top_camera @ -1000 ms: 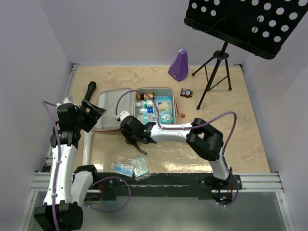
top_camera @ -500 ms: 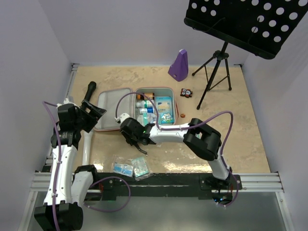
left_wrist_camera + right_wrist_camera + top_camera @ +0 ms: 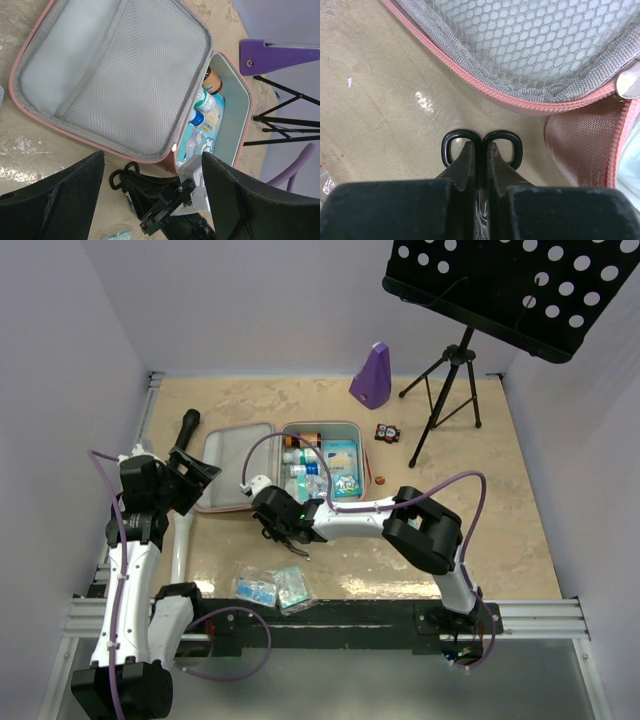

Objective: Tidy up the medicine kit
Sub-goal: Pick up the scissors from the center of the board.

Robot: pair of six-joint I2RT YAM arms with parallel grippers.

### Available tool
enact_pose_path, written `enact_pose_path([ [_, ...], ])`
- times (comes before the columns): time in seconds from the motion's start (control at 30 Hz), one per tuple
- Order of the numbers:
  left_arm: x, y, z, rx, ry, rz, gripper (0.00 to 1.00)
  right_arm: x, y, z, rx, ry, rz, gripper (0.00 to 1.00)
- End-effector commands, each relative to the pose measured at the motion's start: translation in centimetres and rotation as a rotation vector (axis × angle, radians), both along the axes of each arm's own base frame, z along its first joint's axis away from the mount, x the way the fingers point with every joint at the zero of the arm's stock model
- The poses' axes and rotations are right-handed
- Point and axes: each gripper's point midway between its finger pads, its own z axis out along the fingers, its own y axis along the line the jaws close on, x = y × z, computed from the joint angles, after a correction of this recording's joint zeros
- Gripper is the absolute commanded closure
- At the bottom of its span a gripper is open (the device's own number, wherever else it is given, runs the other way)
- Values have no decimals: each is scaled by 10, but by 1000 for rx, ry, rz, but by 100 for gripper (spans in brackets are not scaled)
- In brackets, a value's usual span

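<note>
Worktop (image 3: 480, 530) carries open kit (image 3: 235, 465); right end effector (image 3: 480, 150) pressed together at its near edge; left end effector (image 3: 153, 155) spread.

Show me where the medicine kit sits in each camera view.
Top external: medicine kit lies open, left of centre.
Left wrist: its mesh lid fills the upper frame.
Right wrist: it runs along the top and right edges.
Shared landmark: the right gripper, just off the kit's near edge.
</note>
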Motion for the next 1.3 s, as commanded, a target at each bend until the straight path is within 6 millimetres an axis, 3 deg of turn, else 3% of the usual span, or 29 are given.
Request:
enact_pose_path([
  [0.0, 2, -2, 9, 0, -46, -20, 18, -21, -21, -17, -70, 76, 10, 100],
  [0.4, 3, -2, 9, -2, -47, -19, 18, -19, -20, 17, -30, 55, 5, 100],
  [0.53, 3, -3, 8, -2, -46, -22, 18, -20, -24, 22, -14, 48, -5, 64],
  [0.63, 2, -3, 8, -3, -46, -22, 18, -21, -28, 32, 8, 38, -19, 53],
  [0.73, 2, -2, 7, -5, -46, -21, 18, -24, -32, 44, 27, 27, -27, 48],
  [1.0, 1, -4, 5, -10, -46, -26, 18, -42, -53, 18, -28, 78, -23, 49],
  [1.27, 2, -5, 4, -13, -43, -32, 18, -44, -43, 9, -18, 95, -22, 47],
])
